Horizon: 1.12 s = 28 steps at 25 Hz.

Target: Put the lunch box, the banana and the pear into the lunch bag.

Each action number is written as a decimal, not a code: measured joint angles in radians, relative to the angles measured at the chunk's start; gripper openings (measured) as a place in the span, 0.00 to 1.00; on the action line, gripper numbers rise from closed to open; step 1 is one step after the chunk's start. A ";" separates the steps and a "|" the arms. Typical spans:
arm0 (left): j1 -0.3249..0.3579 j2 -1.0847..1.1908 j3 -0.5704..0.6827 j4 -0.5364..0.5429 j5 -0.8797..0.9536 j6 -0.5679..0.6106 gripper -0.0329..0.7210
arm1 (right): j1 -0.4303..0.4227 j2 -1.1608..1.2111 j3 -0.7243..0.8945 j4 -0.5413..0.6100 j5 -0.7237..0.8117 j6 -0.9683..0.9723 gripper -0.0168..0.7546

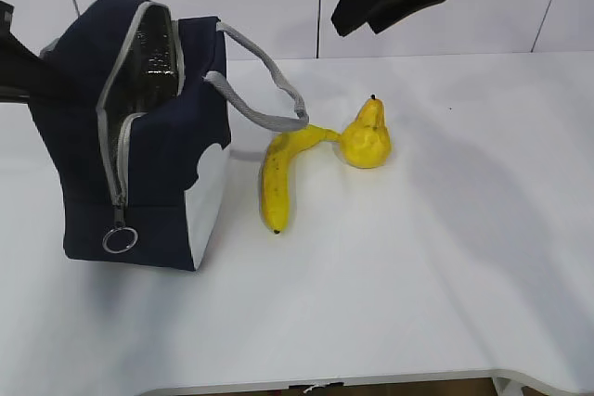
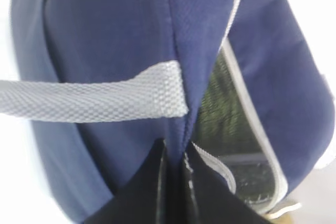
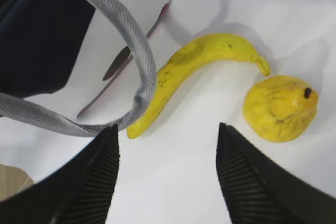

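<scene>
Exterior view: speckled banana [image 1: 278, 178] (curved)

Bright even light, soft shadows, left wrist view blurred

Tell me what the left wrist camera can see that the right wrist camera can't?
Only the left wrist view shows the left pincer shut on the bag's fabric edge, and the shiny lining inside the opening. Only the right wrist view shows the banana, the pear and the open right pincer above the table. Both show the navy lunch bag and a grey handle.
</scene>
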 joint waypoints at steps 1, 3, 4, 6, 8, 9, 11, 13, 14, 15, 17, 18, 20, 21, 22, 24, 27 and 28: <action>0.000 -0.004 0.000 0.009 0.000 0.000 0.02 | 0.000 0.000 0.013 0.003 0.000 0.000 0.64; 0.000 -0.010 0.000 0.036 0.000 0.000 0.02 | 0.000 0.000 0.032 0.002 0.000 0.000 0.64; 0.000 -0.015 0.000 0.052 0.000 -0.004 0.02 | 0.000 0.000 0.041 0.003 0.000 0.000 0.64; 0.003 -0.023 0.000 0.090 0.000 -0.022 0.02 | 0.000 0.000 0.050 0.003 -0.002 0.000 0.64; 0.014 -0.028 0.000 0.118 0.002 -0.041 0.02 | 0.000 0.000 0.051 0.005 -0.002 0.000 0.64; 0.023 -0.033 0.000 0.127 0.002 -0.045 0.02 | 0.000 0.000 0.051 0.007 -0.002 0.000 0.64; 0.038 -0.039 0.000 0.134 0.002 -0.049 0.02 | 0.000 0.000 0.051 0.008 -0.002 0.009 0.64; 0.042 -0.046 0.000 0.140 0.004 -0.052 0.02 | 0.000 0.000 0.051 0.009 -0.002 0.032 0.64; 0.043 -0.047 0.000 0.142 0.007 -0.052 0.02 | 0.000 0.004 0.051 0.013 -0.004 0.040 0.64; 0.044 -0.050 0.000 0.142 0.008 -0.052 0.02 | 0.000 0.009 0.051 0.016 -0.004 0.047 0.64; 0.044 -0.052 0.000 0.144 0.011 -0.052 0.02 | 0.000 0.028 0.051 0.022 -0.004 0.059 0.64; 0.044 -0.052 0.000 0.146 0.011 -0.052 0.02 | 0.000 0.040 0.051 0.028 -0.004 0.063 0.64; 0.044 -0.052 0.000 0.150 0.011 -0.054 0.02 | 0.000 0.062 0.051 0.039 -0.006 0.072 0.64; 0.044 -0.052 0.000 0.150 0.013 -0.054 0.02 | 0.000 0.072 0.051 0.044 -0.006 0.082 0.64; 0.044 -0.052 0.000 0.155 0.013 -0.056 0.02 | 0.000 0.081 0.051 0.050 -0.006 0.096 0.64; 0.044 -0.052 0.000 0.174 0.020 -0.056 0.02 | 0.000 0.102 0.051 0.079 -0.008 0.112 0.64; 0.044 -0.052 0.000 0.185 0.025 -0.056 0.02 | 0.000 0.136 0.051 0.158 -0.010 0.118 0.64; 0.044 -0.052 0.000 0.185 0.028 -0.056 0.02 | 0.000 0.147 0.051 0.185 -0.010 0.118 0.64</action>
